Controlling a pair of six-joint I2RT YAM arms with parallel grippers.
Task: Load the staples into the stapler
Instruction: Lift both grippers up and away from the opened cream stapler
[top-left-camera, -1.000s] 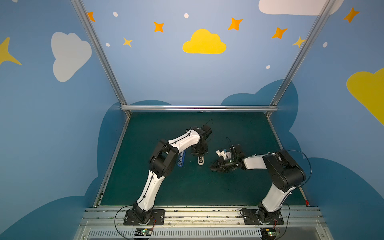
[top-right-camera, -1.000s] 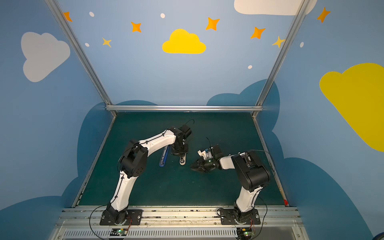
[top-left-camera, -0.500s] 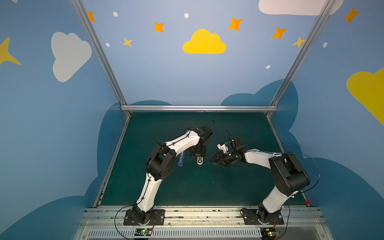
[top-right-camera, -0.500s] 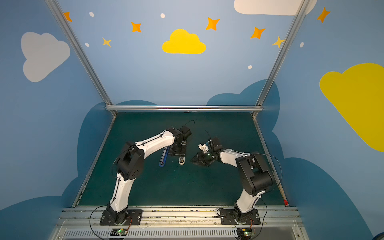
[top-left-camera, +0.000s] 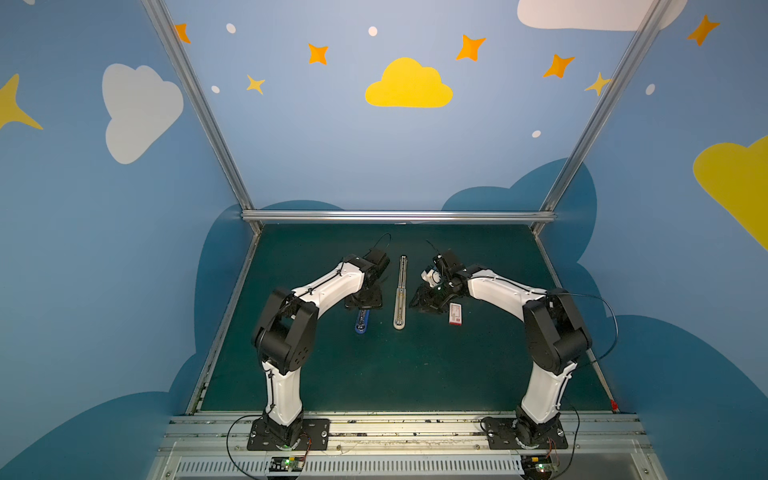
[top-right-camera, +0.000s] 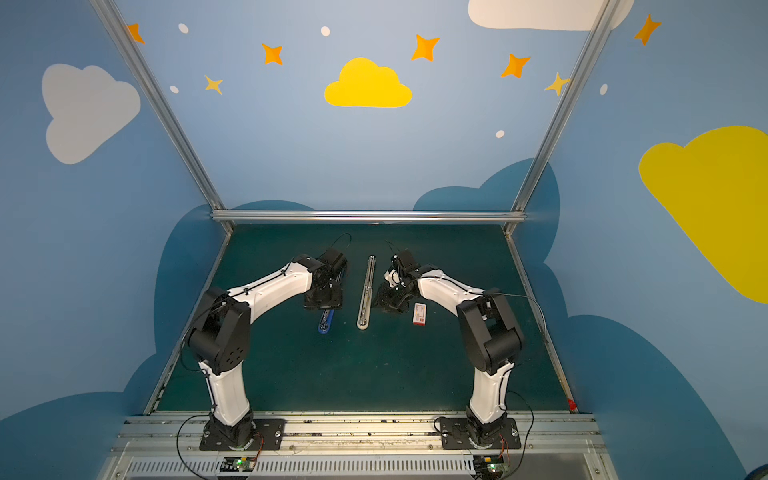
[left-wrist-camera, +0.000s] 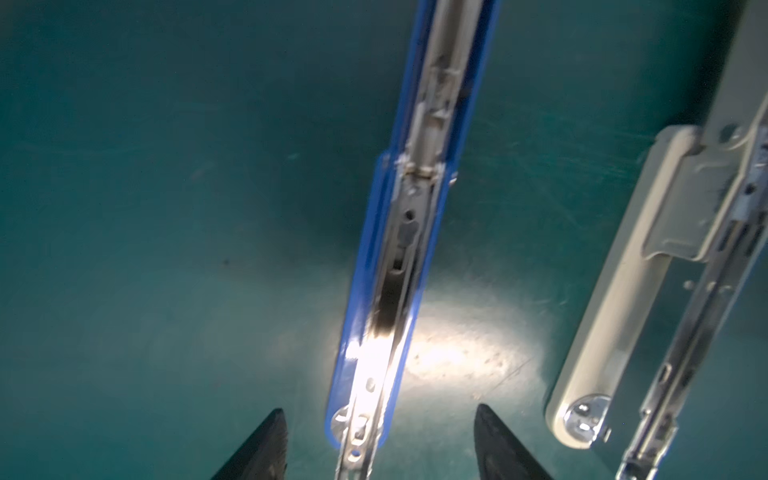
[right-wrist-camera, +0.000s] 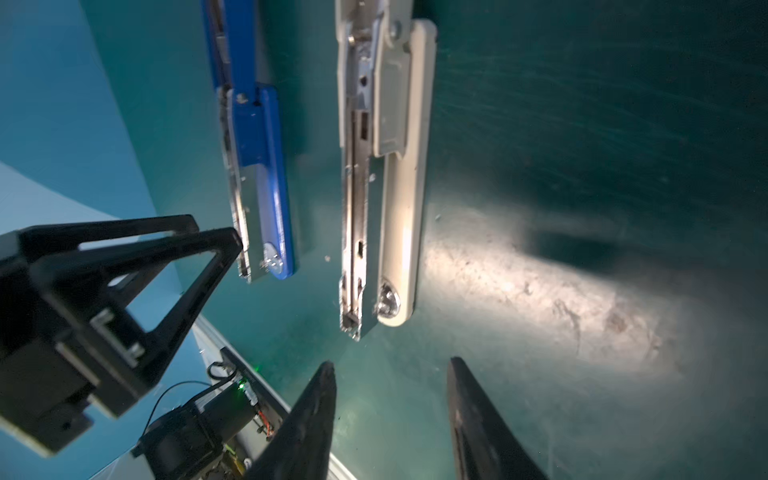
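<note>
The box of staples (top-left-camera: 456, 313) lies on the desk (top-left-camera: 374, 374), just right of the right end effector (right-wrist-camera: 391, 363). It is light, crushable cardboard, I think: grasp its long sides gently. The left end effector (left-wrist-camera: 379, 411) and the right one stand apart, empty.

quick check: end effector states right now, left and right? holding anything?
Left end effector: open, holding nothing; the blue stapler shows between its jaws, untouched.
Right end effector: open, holding nothing.
</note>
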